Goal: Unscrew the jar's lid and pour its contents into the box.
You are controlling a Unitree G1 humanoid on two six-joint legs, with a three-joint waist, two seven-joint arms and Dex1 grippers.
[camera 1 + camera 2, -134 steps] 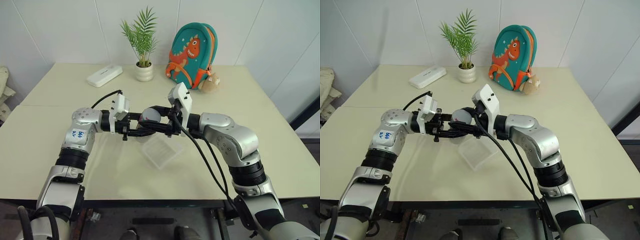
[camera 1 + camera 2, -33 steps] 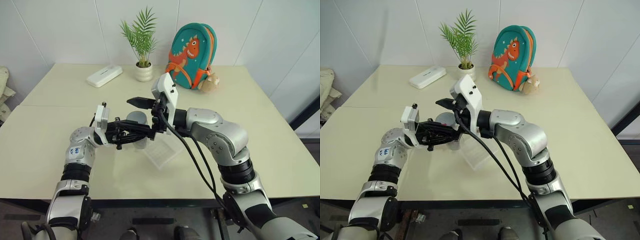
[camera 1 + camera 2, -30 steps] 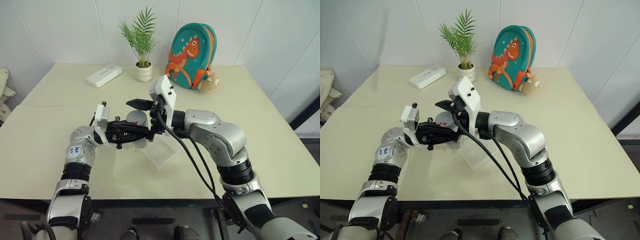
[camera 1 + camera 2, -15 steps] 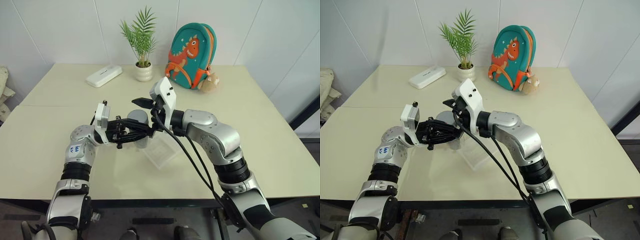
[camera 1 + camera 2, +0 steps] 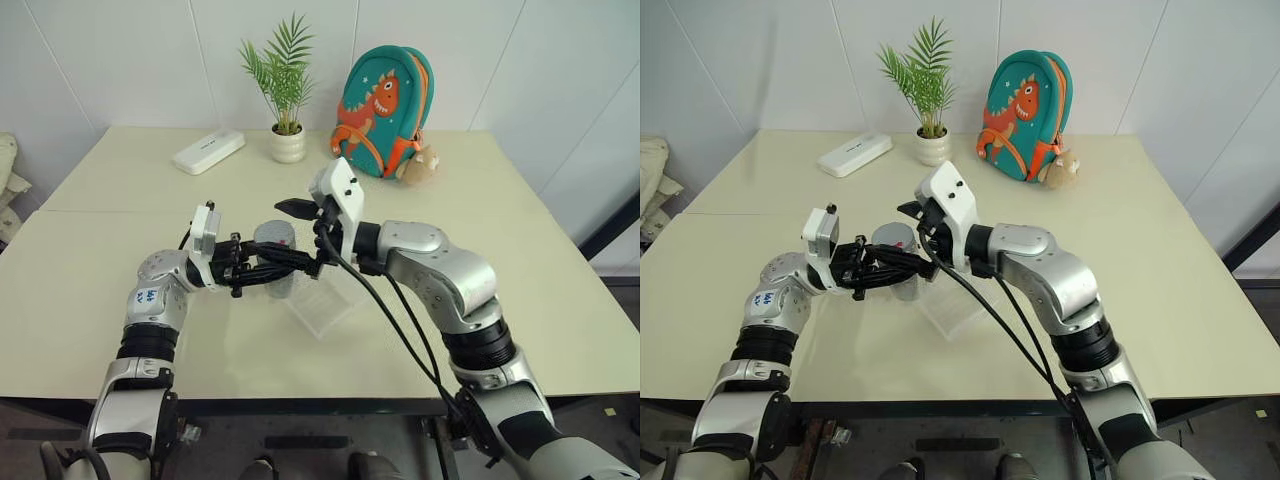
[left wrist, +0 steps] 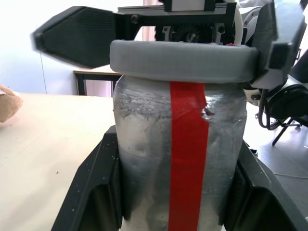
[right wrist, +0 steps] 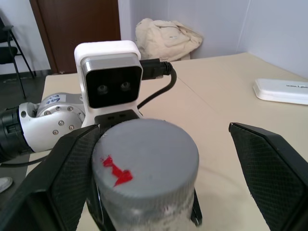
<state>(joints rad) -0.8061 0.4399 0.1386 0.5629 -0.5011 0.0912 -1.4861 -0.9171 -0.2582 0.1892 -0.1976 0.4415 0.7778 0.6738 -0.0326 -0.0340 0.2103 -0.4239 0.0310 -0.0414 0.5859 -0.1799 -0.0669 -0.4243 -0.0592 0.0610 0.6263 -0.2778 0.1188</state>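
A potted plant (image 5: 286, 95), backpack (image 5: 384, 100) and white case (image 5: 208, 152) line the table's (image 5: 80, 270) far edge.

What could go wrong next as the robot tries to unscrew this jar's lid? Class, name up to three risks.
1. The right gripper has its fingers open wide around the lid, one side apart from it; closing off-centre could let it slip.
2. The left gripper clamps only the lower part of the jar, so twisting may spin the jar.
3. The jar is held beside, not over, the box; the contents could miss it.
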